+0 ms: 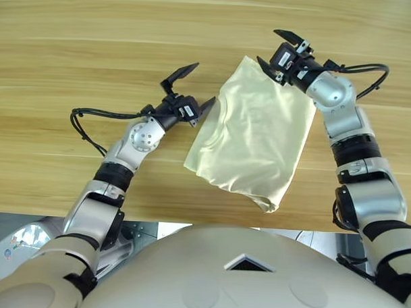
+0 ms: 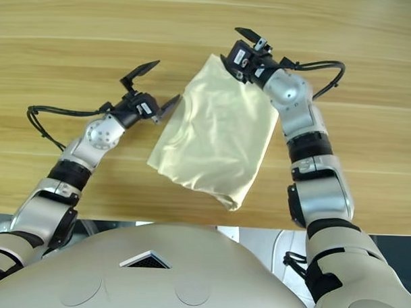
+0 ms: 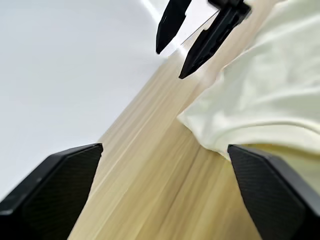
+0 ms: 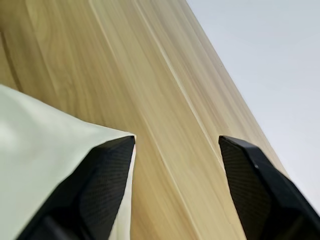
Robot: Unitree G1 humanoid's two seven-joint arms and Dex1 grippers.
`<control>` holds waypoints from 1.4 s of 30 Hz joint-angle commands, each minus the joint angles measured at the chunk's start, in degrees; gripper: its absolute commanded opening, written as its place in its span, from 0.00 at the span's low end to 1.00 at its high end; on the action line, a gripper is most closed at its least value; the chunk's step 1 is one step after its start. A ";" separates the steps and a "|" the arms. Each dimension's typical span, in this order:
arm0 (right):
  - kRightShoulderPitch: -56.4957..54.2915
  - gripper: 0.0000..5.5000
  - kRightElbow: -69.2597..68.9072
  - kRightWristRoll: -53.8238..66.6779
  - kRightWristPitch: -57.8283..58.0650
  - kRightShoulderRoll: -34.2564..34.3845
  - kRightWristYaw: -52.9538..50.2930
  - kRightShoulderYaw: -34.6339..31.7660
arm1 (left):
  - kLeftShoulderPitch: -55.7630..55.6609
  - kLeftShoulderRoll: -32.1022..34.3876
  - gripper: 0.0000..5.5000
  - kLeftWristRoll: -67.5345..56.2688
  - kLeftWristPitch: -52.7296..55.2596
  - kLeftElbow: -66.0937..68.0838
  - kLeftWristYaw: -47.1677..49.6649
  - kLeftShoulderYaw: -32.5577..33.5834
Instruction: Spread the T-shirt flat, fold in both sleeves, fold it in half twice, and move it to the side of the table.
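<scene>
Across the head views we see the T-shirt (image 1: 253, 139) as a folded pale-yellow slab, its sleeves and lower layers hidden beneath the top layer. The right gripper (image 1: 267, 45) stands over the shirt's far corner, and we cannot tell whether its lower finger touches the cloth. The table (image 1: 74, 41) runs off the frame at the left, right and far edges. In the left wrist view the picture's edge cuts off most of the shirt and the bases of the left gripper (image 3: 165, 146) fingers. In the right wrist view one dark finger (image 4: 100, 185) covers the shirt's corner, and the frame crops the rest of the cloth
</scene>
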 commanded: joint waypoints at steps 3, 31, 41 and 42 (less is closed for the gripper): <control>-1.17 0.56 1.26 -1.20 -0.82 0.94 -0.32 1.43 | 3.33 2.67 0.84 0.97 -0.44 -4.44 -4.82 -2.59; -7.10 0.56 22.62 -4.73 -3.61 3.10 -7.55 3.71 | 5.02 5.89 0.84 10.29 8.40 -7.76 -3.13 -7.58; -9.49 0.56 26.39 -4.96 -4.50 3.95 -9.20 3.86 | 5.08 5.52 0.84 9.88 8.43 -6.87 -2.54 -8.43; -9.81 0.56 26.73 -5.15 -4.37 4.01 -9.41 3.97 | 5.08 5.50 0.84 9.84 8.42 -6.74 -2.43 -8.50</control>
